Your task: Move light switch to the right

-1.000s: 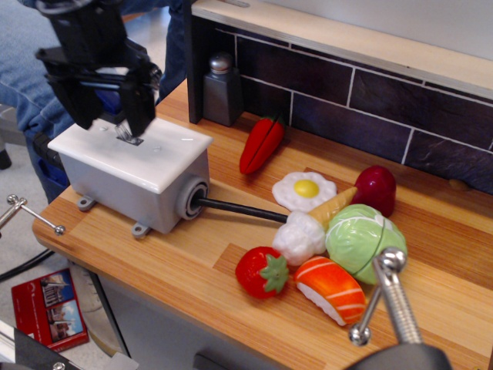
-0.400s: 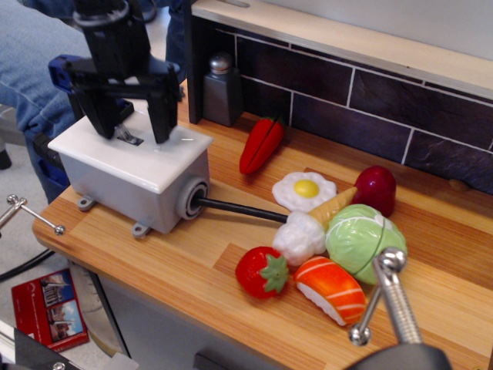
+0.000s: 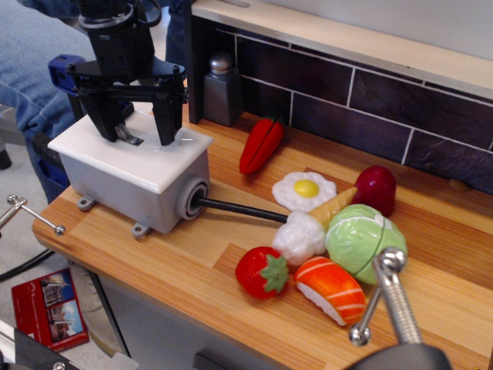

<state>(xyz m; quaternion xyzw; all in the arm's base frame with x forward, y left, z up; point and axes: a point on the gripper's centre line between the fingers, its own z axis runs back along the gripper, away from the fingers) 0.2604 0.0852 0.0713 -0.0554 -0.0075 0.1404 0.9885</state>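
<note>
My pincer (image 3: pixel 137 137) hangs spread wide over the white top plate of the grey switch box (image 3: pixel 131 181), its two black fingers (image 3: pixel 166 119) straddling the light switch (image 3: pixel 128 139) — the small toggle sits between them, nearer my left finger. A black rod (image 3: pixel 239 209) leaves the box's round socket (image 3: pixel 193 200) toward the toy food: fried egg (image 3: pixel 305 190), strawberry (image 3: pixel 261 271), cabbage (image 3: pixel 363 235). A grey shaker (image 3: pixel 222 89) and a red pepper (image 3: pixel 262 143) stand behind, well apart.
</note>
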